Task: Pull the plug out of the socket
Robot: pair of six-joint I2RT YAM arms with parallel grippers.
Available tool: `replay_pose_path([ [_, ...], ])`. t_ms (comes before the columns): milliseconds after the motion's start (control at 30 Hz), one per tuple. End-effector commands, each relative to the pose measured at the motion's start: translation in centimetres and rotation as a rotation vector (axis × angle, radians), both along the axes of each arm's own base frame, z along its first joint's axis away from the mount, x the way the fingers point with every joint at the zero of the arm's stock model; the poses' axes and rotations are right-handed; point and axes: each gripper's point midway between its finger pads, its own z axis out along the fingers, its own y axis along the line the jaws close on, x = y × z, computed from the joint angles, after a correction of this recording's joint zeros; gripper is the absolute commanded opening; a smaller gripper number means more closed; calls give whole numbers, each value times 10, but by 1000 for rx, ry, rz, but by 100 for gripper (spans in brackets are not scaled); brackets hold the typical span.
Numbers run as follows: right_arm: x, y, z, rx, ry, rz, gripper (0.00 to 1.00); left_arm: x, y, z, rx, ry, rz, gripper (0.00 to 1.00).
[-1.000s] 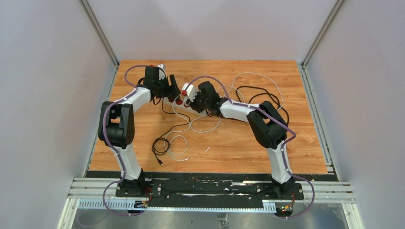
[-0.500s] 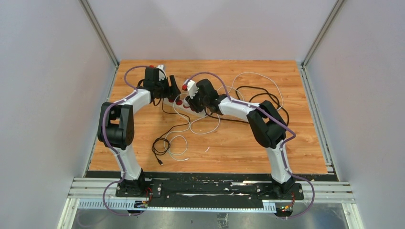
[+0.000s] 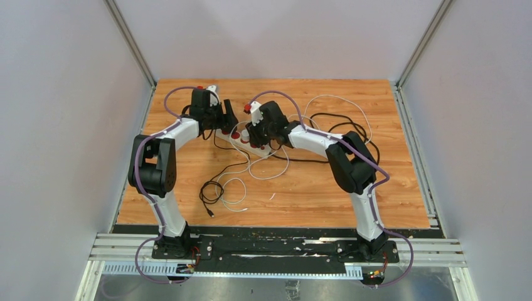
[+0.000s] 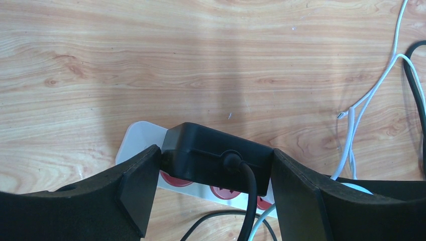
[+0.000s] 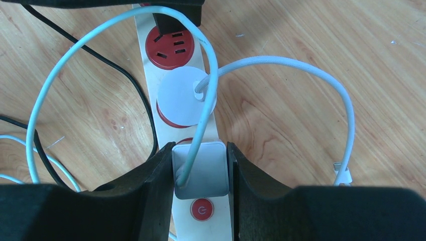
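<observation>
The socket, a long white power strip (image 3: 258, 150) with red outlets, lies at the back middle of the wooden table. In the left wrist view my left gripper (image 4: 216, 158) is shut on a black plug (image 4: 211, 153) over the strip's end (image 4: 140, 143); red outlets show beneath it. Whether its pins are in, I cannot tell. My right gripper (image 5: 200, 155) is shut on a white square plug (image 5: 201, 173) by the red power button (image 5: 201, 210). A white round plug (image 5: 183, 98) sits in the neighbouring outlet, beside an empty red outlet (image 5: 170, 47). Both grippers (image 3: 227, 116) (image 3: 254, 128) are close together.
Loose white cables (image 3: 235, 185) and a coiled black cable (image 3: 210, 191) lie in front of the strip. A black cable loop (image 3: 351, 128) lies right of it. A white cable arches over the strip (image 5: 125, 30), its connector end (image 5: 342, 173) on the table. Grey walls flank both sides.
My right gripper has turned but stayed in about the same place, and the strip lies about where it was. The left arm has barely moved.
</observation>
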Motion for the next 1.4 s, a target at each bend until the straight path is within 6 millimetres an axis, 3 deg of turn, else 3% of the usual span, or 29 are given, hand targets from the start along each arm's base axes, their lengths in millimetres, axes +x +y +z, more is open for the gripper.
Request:
replay_pose_path([
  [0, 15, -34, -15, -16, 82, -169, 0, -82, 37, -88, 133, 397, 101, 75],
  [267, 24, -43, -3, -91, -162, -84, 0, -85, 37, -88, 132, 398, 97, 75],
  [467, 17, -31, 11, -152, -341, 51, 0, -89, 37, -88, 129, 399, 94, 75],
  [833, 7, -30, 8, -280, -521, 125, 0, -91, 37, -88, 130, 403, 90, 75],
  [1067, 6, -28, 8, -227, -325, 16, 0, -91, 37, -88, 130, 402, 91, 75],
  [1267, 0, -47, -16, -177, -58, -151, 0, -92, 38, -86, 133, 398, 91, 75],
  [1367, -5, -50, -18, -142, 19, -180, 0, -93, 38, -86, 134, 398, 92, 75],
])
